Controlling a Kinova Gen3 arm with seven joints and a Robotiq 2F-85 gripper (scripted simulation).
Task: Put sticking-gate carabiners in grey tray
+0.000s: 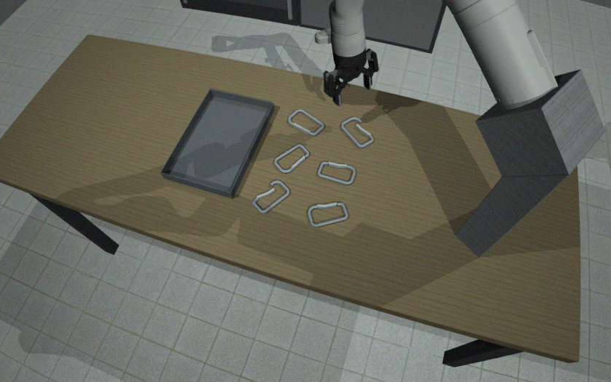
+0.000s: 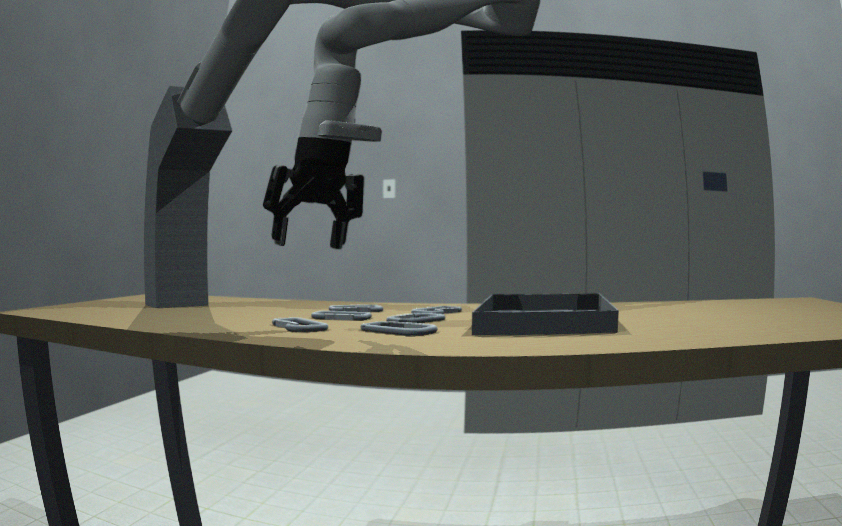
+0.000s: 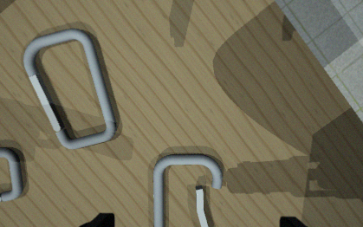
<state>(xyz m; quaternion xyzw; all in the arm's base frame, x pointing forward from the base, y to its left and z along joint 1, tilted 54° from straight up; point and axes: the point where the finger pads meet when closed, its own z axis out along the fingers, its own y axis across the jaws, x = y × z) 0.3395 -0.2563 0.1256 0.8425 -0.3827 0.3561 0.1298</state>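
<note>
My gripper [image 1: 353,94] [image 2: 308,245] [image 3: 193,221] is open and empty, high above the table at the back. The back right carabiner [image 1: 350,136] [image 3: 158,195] has its gate standing inward, open; its lower part is cut off in the wrist view. The front left carabiner [image 1: 277,202] also has its gate inward, open. Gates look closed on the back left carabiner [image 1: 311,116] [image 3: 99,80], middle left carabiner [image 1: 287,152] [image 3: 16,173], middle right carabiner [image 1: 334,179] and front right carabiner [image 1: 329,221]. The grey tray [image 1: 199,184] [image 2: 545,322] is empty.
The wooden table [image 1: 61,104] [image 2: 705,320] carries the tray left of the carabiners in the top view. The arm's grey pedestal [image 1: 530,152] [image 2: 179,261] stands at the table's other side. Arm shadows cross the table.
</note>
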